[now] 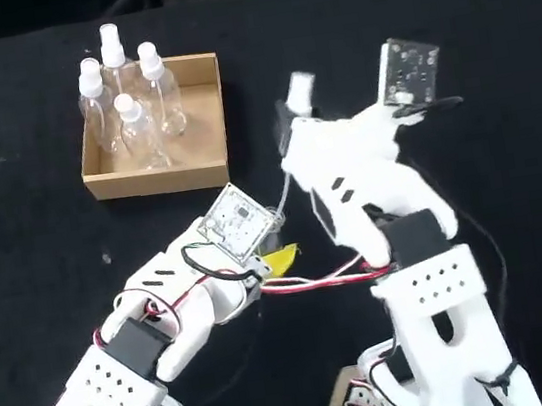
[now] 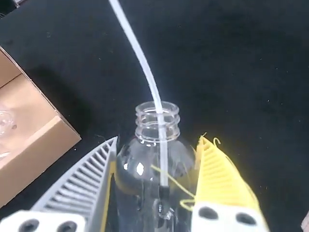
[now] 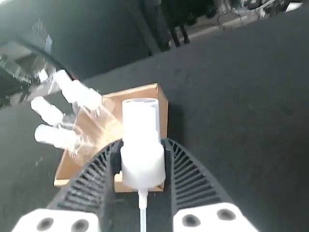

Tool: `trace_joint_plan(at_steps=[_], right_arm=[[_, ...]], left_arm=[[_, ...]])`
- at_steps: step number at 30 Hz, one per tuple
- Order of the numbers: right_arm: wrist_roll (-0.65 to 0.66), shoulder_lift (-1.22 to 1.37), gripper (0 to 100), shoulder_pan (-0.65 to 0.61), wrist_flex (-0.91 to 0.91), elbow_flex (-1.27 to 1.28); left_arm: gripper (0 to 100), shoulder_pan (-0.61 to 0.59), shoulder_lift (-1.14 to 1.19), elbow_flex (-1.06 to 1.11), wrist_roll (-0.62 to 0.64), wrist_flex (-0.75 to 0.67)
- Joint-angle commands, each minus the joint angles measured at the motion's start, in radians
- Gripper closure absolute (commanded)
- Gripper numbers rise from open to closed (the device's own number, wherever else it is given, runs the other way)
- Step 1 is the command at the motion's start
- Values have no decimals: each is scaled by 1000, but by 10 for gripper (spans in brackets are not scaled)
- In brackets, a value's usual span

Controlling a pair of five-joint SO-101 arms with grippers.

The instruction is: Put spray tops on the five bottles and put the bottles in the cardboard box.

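Two tools are both gripping: the right tool pinches the spray top, whose tube runs down into the open neck of the fifth bottle, clamped in the left tool. Beyond the left tool sits the cardboard box with four capped bottles. Lowering off-axis could kink the tube or seat the top crooked, and a hard push may slip the bottle onto the bench
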Motion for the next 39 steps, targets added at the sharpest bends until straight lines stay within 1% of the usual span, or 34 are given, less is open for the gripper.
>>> trace_joint_plan(at_steps=[1, 5, 8, 13, 16, 20, 24, 28, 30, 35, 39], right_arm=[[0, -24, 987, -21, -37, 16], [2, -25, 987, -21, -31, 33], [3, -56, 987, -21, -31, 47], [6, -223, 987, -21, -31, 110], [63, -326, 987, -25, -31, 171], [80, -440, 987, -63, -31, 254], [80, -521, 987, -84, -31, 309], [80, -568, 987, -92, -31, 367], [80, -587, 987, -115, -31, 392], [81, -618, 987, -129, -28, 424], [81, -648, 987, -129, 15, 427]], left_arm=[[851, 12, -18, -25, 12, -21], [851, 12, -20, -25, 12, -23], [851, 1, -20, -16, 12, -63], [851, 8, -20, -16, 11, -104], [851, 1, -20, -15, 12, -130], [851, 1, -20, -5, 14, -170], [851, 4, -20, -7, 14, -178], [851, 1, -20, -16, 14, -178], [851, 1, -20, -16, 14, -181], [851, -1, -20, -5, 14, -215], [852, -1, -20, -5, 14, -219]])
